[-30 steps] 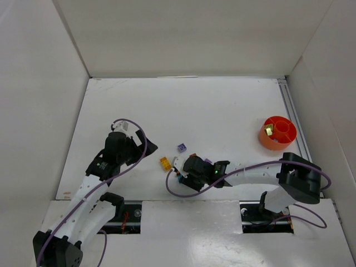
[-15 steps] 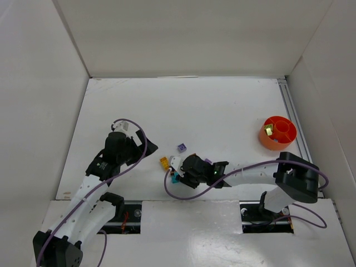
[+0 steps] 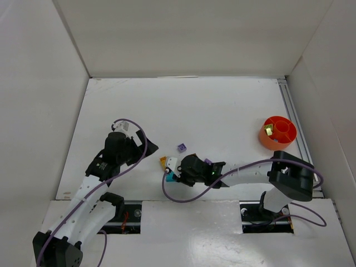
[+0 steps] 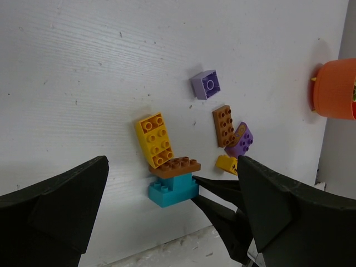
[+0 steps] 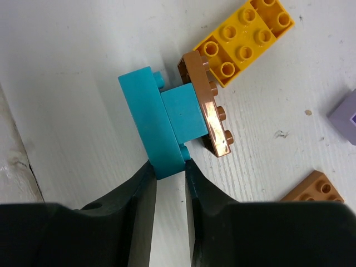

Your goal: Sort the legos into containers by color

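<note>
Orange bowl (image 3: 272,144); 1 pale-green lego (image 3: 268,130) inside

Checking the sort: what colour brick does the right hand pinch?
Teal brick, brown plate attached; right wrist view.

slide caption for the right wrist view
Right gripper pinches a teal brick capped by a brown plate, beside a yellow brick.

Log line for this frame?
phase: grasp | right tool: shut on teal brick, brown plate on top | left tool: open, hovering
</note>
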You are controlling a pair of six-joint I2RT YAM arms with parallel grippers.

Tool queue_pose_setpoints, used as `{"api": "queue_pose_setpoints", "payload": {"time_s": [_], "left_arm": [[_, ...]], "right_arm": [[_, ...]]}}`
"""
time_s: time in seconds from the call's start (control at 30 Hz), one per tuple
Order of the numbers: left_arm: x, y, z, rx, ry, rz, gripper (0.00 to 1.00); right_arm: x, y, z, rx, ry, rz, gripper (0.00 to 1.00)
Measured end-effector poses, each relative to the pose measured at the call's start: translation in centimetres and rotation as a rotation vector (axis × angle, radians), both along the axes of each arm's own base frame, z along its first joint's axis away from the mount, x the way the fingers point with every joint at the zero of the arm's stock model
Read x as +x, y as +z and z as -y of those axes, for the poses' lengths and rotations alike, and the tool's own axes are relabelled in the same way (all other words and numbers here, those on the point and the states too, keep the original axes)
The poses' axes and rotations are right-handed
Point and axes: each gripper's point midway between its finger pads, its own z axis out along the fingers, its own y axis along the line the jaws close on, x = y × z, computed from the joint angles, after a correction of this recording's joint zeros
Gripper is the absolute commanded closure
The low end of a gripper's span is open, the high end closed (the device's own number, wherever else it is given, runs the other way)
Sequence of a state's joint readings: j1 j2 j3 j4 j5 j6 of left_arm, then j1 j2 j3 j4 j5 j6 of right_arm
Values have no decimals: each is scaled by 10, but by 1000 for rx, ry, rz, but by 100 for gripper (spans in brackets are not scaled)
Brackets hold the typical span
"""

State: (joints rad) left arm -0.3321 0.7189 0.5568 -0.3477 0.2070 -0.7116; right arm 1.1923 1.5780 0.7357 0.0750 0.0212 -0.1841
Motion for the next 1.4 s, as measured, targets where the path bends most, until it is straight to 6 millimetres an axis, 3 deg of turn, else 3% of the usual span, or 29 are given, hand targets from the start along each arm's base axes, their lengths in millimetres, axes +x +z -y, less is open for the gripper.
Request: {"api": "queue_pose_setpoints", "payload": {"time_s": [0.17,0.4,0.5,0.7,0.83,1.1,1.4], "left_arm": [[0,0,0,-1,-2,0,0],[-8,4,11,-27,-86,5,0],[-17,10,23,-61,-183,24,0],[-48,45,60,-238,-488,120,0],[-73,59,77,-387,-664,147,0],[-103,83,85,-527,-854,161,0],[-115,81,83,-557,-903,106,0]], "right_arm": [[0,0,-4,13,10,1,99],[-13,10,-5,29,137,10,100],[-24,39,3,70,225,46,100],[-44,122,14,211,391,155,100],[-58,153,17,254,490,185,100],[-58,161,25,192,527,204,100],[-54,170,19,179,562,246,100]]}}
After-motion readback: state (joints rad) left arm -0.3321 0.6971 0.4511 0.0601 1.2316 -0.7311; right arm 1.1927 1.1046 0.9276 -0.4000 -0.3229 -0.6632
